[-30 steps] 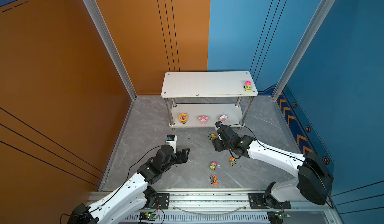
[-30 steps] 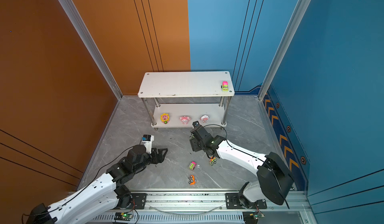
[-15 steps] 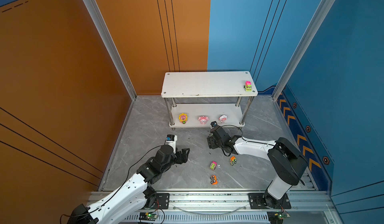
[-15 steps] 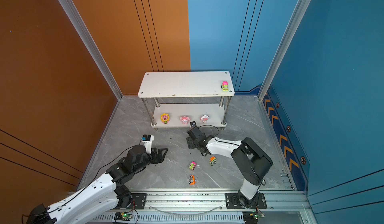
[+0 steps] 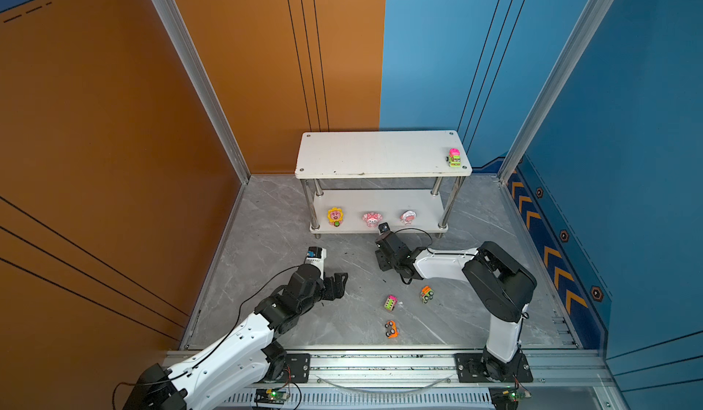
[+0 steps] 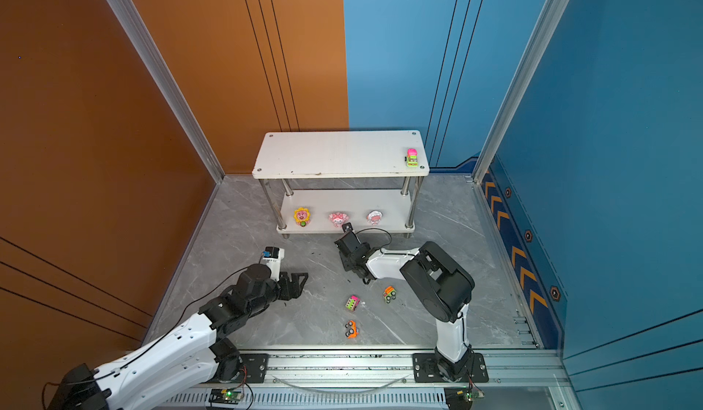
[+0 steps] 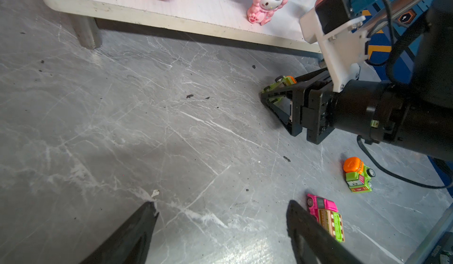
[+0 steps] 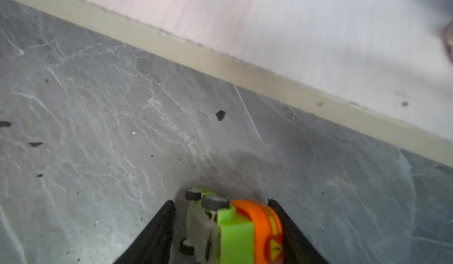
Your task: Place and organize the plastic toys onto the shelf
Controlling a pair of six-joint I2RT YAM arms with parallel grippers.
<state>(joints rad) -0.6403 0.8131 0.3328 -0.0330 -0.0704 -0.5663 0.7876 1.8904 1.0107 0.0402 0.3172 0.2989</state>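
Observation:
The white two-tier shelf (image 5: 380, 153) (image 6: 334, 153) carries a pink-green car (image 5: 454, 157) on its top board and three figurines (image 5: 371, 219) on the lower board. My right gripper (image 8: 220, 202) (image 5: 380, 261) is down on the floor in front of the shelf, open around a green-orange car (image 8: 235, 231) (image 7: 279, 83) lying on its side. One finger touches the car's orange side and a small gap shows at the other. My left gripper (image 7: 220, 204) (image 5: 342, 280) hovers open and empty over the floor. Three more cars lie loose: pink-green (image 5: 390, 302), green-orange (image 5: 426, 294), orange (image 5: 391, 329).
Orange and blue walls with metal posts close in the grey marble floor (image 5: 285, 236). The arms' mounting rail (image 5: 380, 362) runs along the front edge. The right arm's black cable (image 5: 414, 233) loops just before the lower board. Dark crumbs dot the floor.
The right arm has folded in, its elbow swinging from the far right toward the middle. Its gripper slid slightly left and its jaws narrowed around the car. The left arm stayed still.

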